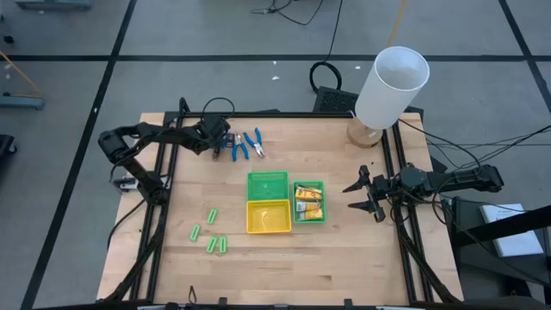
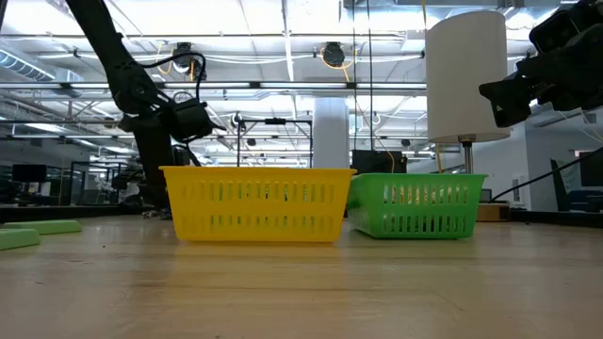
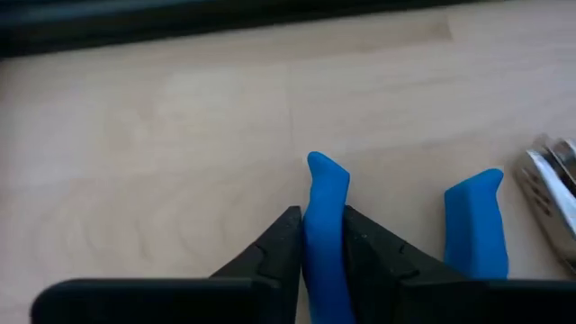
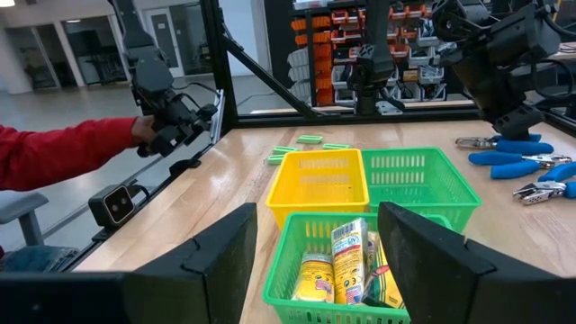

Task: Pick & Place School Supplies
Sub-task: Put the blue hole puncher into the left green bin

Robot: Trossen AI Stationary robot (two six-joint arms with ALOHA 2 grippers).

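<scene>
Blue-handled pliers [image 1: 250, 145] lie in a cluster on the table's far left part. My left gripper [image 1: 224, 143] is at their left end, shut on one blue handle. Several light-green sticks [image 1: 211, 232] lie flat on the near left of the table. Yellow-orange packets [image 1: 308, 202] sit inside a small green tray [image 1: 320, 185]. My right gripper [image 1: 366, 195] hovers open to the right of that tray, touching nothing; in the right wrist view its fingers [image 4: 432, 261] frame the packets [image 4: 346, 261]. My left gripper [image 3: 319, 225] pinches one blue plier handle [image 3: 326, 193] between its two fingers [image 3: 283, 243], lying along the handle, whose free end sticks out past the fingertips. The second blue handle [image 3: 472, 220] lies free beside it. Whether the tool rests on the table cannot be told.
A green tray [image 1: 267, 183] and a yellow tray [image 1: 268, 215] stand mid-table, beside the small green one. A big white cylinder [image 1: 392, 86] on a wooden base stands at the far right corner. A person's red sleeve [image 4: 54, 153] shows beyond the table's near side.
</scene>
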